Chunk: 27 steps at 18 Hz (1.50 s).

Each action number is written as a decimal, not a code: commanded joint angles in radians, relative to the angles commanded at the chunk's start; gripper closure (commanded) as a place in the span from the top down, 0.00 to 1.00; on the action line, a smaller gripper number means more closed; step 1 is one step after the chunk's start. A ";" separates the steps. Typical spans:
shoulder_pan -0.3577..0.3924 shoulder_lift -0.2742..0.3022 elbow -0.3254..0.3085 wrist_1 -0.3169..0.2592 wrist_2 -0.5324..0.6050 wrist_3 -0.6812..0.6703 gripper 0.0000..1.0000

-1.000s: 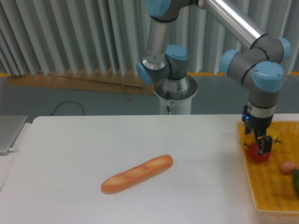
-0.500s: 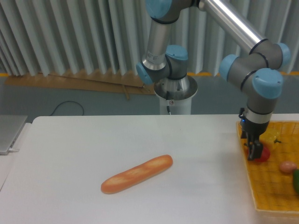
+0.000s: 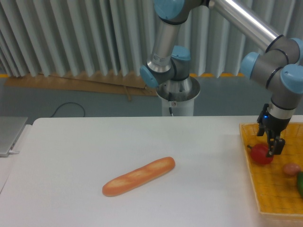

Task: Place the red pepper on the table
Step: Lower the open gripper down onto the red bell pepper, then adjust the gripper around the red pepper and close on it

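White table [image 3: 94, 142]: one baguette [image 3: 138, 176], one red pepper [image 3: 261, 153].

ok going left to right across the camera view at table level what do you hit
baguette → red pepper in the yellow basket tray → end effector just right of the pepper → small brownish item → green vegetable at the right edge

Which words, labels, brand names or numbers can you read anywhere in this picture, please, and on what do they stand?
None: no readable text shows in this view.
The arm's blue joint caps show no legible marking.
The gripper, red pepper, baguette, yellow basket tray and white table bear no lettering.
The grey object at the left edge shows none either.
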 joint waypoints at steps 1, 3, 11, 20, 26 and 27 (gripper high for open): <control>-0.003 -0.008 -0.002 0.000 0.002 0.014 1.00; -0.008 -0.012 -0.002 0.000 0.003 0.015 1.00; -0.008 -0.058 0.006 0.032 0.031 0.015 1.00; -0.009 -0.055 0.000 0.034 0.086 0.006 1.00; -0.018 -0.061 -0.002 0.037 0.089 -0.003 0.95; -0.020 -0.061 -0.002 0.046 0.089 -0.006 0.95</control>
